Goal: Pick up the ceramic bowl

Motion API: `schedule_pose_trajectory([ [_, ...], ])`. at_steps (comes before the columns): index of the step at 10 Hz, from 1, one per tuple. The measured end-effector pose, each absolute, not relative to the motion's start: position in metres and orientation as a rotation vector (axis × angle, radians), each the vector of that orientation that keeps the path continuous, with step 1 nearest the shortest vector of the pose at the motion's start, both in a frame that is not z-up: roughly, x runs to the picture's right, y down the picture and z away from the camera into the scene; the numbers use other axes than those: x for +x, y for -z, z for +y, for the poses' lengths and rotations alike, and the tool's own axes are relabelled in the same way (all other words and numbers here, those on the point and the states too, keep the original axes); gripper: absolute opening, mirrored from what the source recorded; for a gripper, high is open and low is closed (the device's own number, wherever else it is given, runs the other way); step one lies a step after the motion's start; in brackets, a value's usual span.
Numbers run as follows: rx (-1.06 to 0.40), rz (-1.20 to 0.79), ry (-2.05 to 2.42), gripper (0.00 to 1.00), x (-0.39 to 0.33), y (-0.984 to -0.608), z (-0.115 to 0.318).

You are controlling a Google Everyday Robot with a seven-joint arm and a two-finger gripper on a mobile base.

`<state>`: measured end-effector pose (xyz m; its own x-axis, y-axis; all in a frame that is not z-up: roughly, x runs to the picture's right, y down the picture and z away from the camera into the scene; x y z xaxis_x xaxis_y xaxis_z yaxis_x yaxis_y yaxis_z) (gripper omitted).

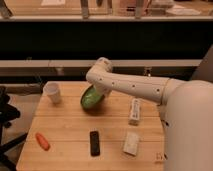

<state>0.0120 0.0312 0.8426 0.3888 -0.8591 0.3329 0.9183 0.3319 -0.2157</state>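
Note:
The ceramic bowl point(91, 98), dark green outside and paler green inside, hangs tilted on its edge over the back middle of the wooden table point(65, 125), its inside facing the camera. My gripper point(103, 91) sits at the bowl's upper right rim, shut on it and mostly covered by the white wrist. The white arm point(135, 86) reaches in from the right.
A small white cup point(52, 92) stands to the left of the bowl. An orange object point(43, 141), a black bar point(94, 143) and a white packet point(131, 143) lie near the front. A white stick-shaped pack point(134, 111) lies right. A black chair point(5, 117) stands left.

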Motion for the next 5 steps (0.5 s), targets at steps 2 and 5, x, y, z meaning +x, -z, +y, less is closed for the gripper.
schedule_pose_trajectory([
  [2,-0.397,-0.17,1.175,0.0,0.0128,-0.8418,0.0305],
  [5,-0.396,-0.171,1.18,0.0,0.0138,-0.8401,0.0287],
])
